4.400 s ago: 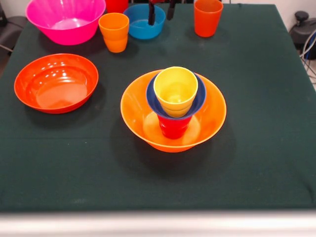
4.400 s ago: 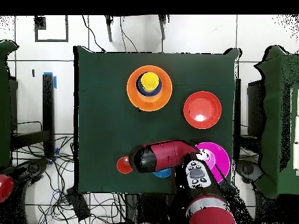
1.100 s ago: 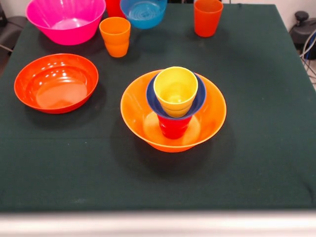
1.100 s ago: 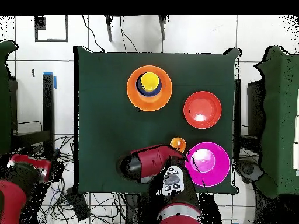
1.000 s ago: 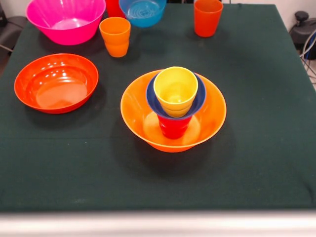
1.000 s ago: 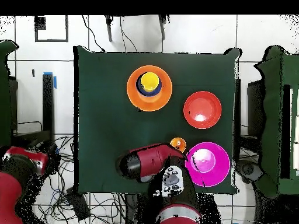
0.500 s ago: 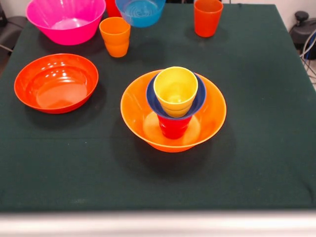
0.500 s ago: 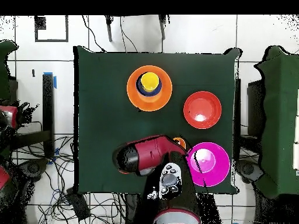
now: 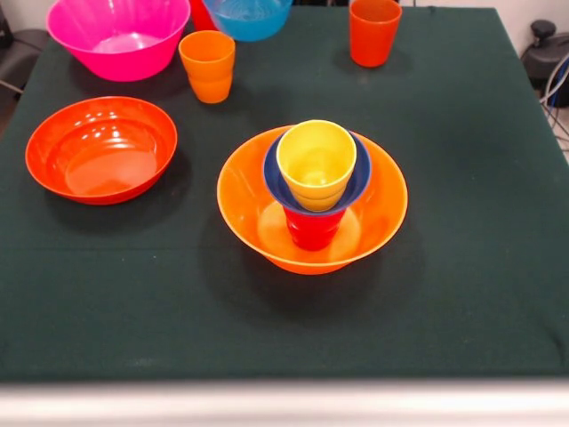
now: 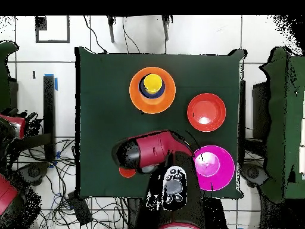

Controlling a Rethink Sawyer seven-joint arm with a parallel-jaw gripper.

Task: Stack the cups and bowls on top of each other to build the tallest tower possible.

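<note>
The tower stands mid-table: a big yellow-orange bowl [image 9: 382,209] [image 10: 136,95] holds a red cup [image 9: 313,229], a small dark blue bowl [image 9: 359,182] and a yellow cup [image 9: 316,165] [image 10: 153,81]. A light blue bowl [image 9: 249,16] hangs above the cloth at the top edge, cut off by it. The gripper holding it is above the front view. In the overhead view the red arm [image 10: 156,152] covers both gripper and bowl.
An orange-red shallow bowl [image 9: 100,149] [image 10: 206,112] and a big pink bowl [image 9: 118,34] [image 10: 212,168] sit apart from the tower. An orange-yellow cup [image 9: 206,60], an orange cup [image 9: 374,31] [image 10: 127,172] and a red-pink cup [image 9: 199,11] stand along the far edge.
The light blue bowl has risen off the cloth and up to the top edge. In the overhead view the arm has swung further over the table and now covers the orange-yellow cup.
</note>
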